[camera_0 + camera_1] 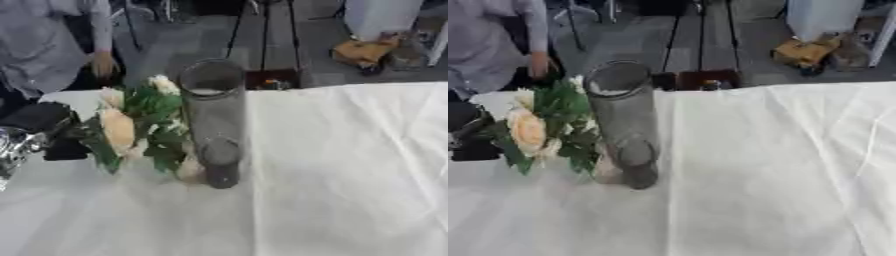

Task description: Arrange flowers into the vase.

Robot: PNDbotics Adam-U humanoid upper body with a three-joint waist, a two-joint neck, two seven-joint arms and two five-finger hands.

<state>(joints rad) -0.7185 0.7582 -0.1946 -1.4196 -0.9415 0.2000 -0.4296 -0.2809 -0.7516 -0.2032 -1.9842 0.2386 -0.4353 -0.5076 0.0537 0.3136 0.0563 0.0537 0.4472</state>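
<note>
So we've got a tall clear glass cylinder vase [213, 120] standing upright on the white tablecloth-covered table [350, 175], a bit left of centre. Nothing in it as far as we can tell, though the glass is dark and murky enough that we wouldn't swear to it.

The bunch of cream and peach artificial flowers with green leaves [131, 127] sits just to the left of the vase, right up against it or nearly. We can't tell if the leaves actually touch the glass. The blooms are about halfway up the vase wall, well below the rim, so the bunch has to go up and then right before it can drop in. The stems seem to run down and to the left, but the lower ends get lost behind the leaves.

Our left hand [39, 125] comes in from the left edge, a black shape with something silver below it, and it's right at the flowers. Looks like it's holding the bunch, but honestly the fingers are buried behind the foliage and we can't say whether they're curled around the stems or not. It's clearly the nearer hand, since the right hand doesn't show in either view.

The move turns on getting the stem ends above that rim, with the long axis tipped closer to vertical so it lines up with the opening.

Hard to make out: the stem tips, the grip, and the vase's contents.
</note>
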